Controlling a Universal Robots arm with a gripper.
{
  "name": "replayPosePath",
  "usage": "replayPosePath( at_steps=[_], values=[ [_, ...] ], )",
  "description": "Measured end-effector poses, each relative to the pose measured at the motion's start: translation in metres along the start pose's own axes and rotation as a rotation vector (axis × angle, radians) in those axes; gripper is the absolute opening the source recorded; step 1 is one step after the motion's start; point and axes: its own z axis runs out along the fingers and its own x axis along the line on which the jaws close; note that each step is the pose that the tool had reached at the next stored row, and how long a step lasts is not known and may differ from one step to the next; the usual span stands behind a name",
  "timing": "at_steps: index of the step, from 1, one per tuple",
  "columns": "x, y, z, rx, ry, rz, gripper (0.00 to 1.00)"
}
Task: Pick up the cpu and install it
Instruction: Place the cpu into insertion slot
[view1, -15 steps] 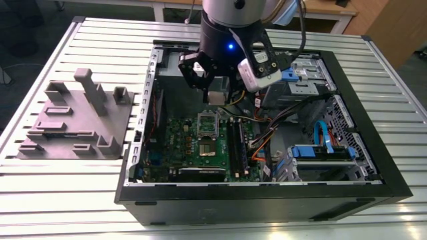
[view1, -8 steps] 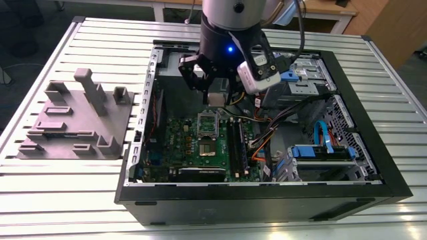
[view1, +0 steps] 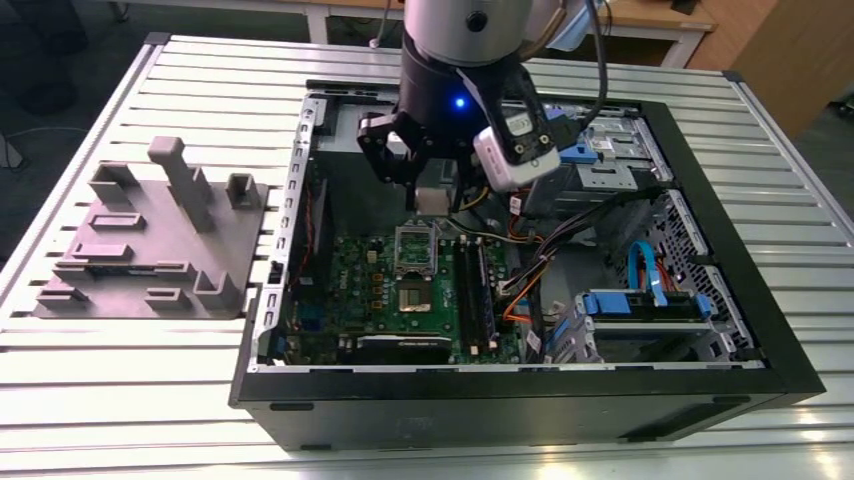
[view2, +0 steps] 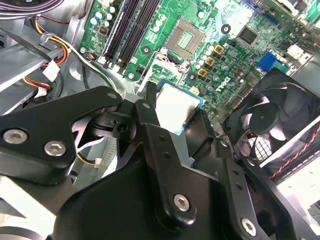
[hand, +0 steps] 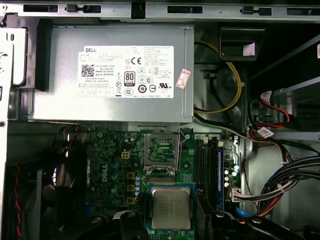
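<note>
I have the fingers (view2: 147, 117) clamped on the cpu (view2: 176, 107), which is held flat above the board, and in the exterior view the socket (view1: 415, 292) lies just below them, near the frame's centre.

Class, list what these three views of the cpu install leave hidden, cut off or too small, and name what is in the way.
- Second wrist view: the lower part of the cpu, covered by the black links of the tool gripping it.
- First wrist view: most of the tool, cut off by the picture's edge.
- Exterior view: the contacts of the socket, too small to tell.
</note>
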Motion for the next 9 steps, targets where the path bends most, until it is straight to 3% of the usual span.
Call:
replayPosePath(
  at_steps=[9],
  values=[
    [0.0000,-0.0002,0.0030,0.0001,0.0000,0.000,0.47]
  ],
)
